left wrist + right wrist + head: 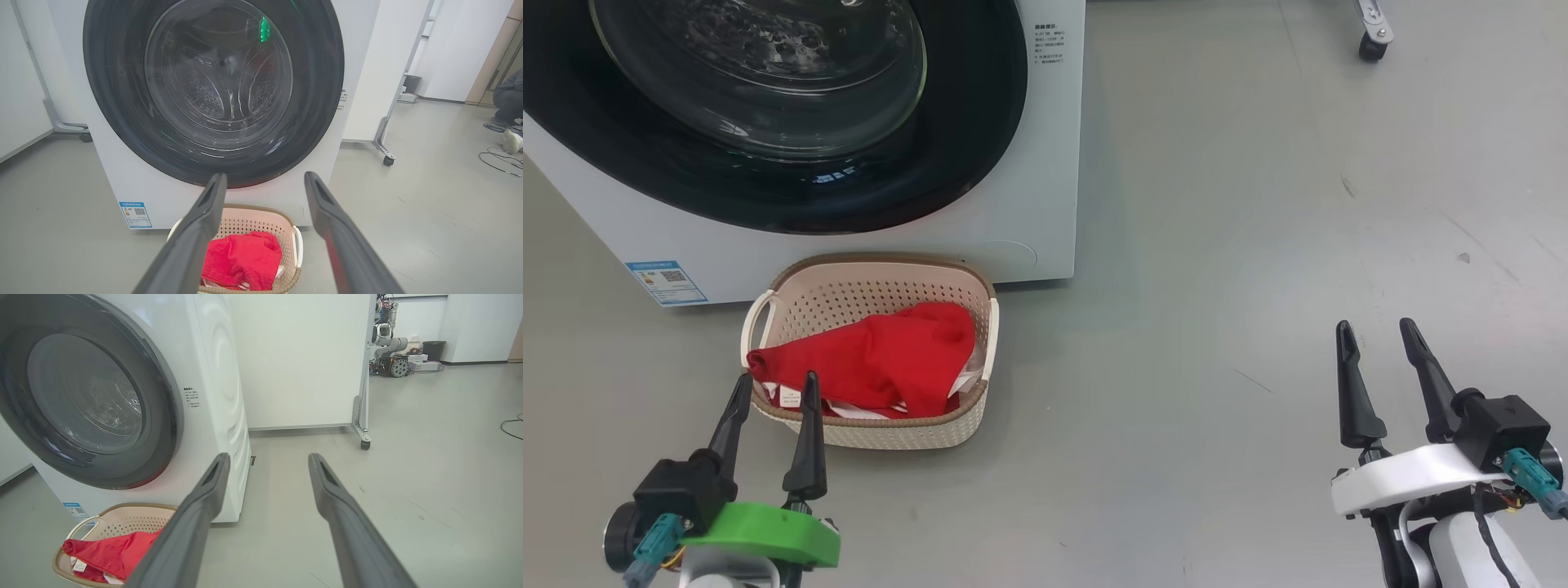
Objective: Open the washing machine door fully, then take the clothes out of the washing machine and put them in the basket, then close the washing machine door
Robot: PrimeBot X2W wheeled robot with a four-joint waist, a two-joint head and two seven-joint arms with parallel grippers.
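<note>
The white washing machine (1029,122) (367,61) (220,375) stands ahead with its round black door (768,106) (212,90) (86,404) lying flush against the front, shut. Red clothes (874,359) (241,259) (110,555) are heaped in the cream basket (890,433) (253,214) (122,518) on the floor right before the machine. My left gripper (774,384) (264,177) is open and empty just at the basket's near edge. Off to the right over bare floor, my right gripper (1376,328) (267,459) is open and empty too.
Grey floor spreads to the right of the machine. A white partition on castors (386,159) (363,443) stands behind it. A person crouches at the far right (508,98) near cables on the floor. Other robot gear (388,355) sits in the far corner.
</note>
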